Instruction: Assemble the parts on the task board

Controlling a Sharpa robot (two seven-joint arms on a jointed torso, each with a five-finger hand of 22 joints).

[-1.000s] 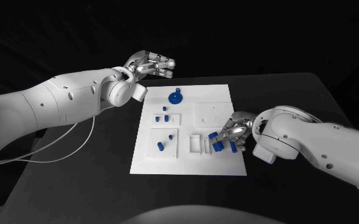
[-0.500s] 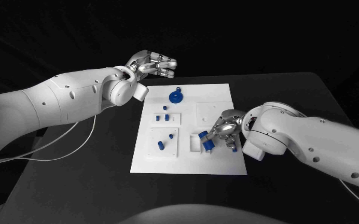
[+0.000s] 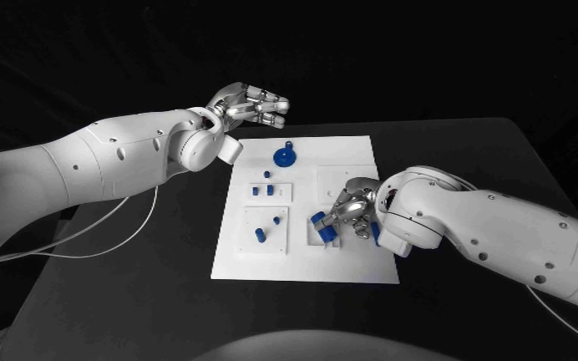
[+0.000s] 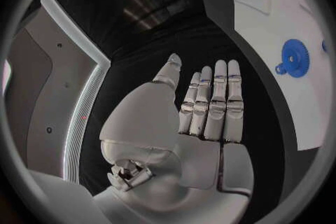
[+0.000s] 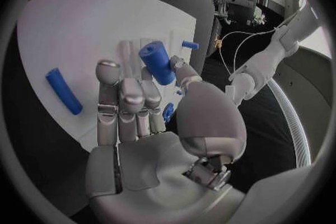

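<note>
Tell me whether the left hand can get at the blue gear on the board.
Probably yes. The left hand holds nothing and hovers just beyond the board's far corner, and nothing lies between it and the blue gear.

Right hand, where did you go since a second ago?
The right hand slid from the task board's right edge inward toward its middle, carrying a blue peg pinched in its fingers. The left hand stayed raised and open beyond the board, and the blue gear did not move.
</note>
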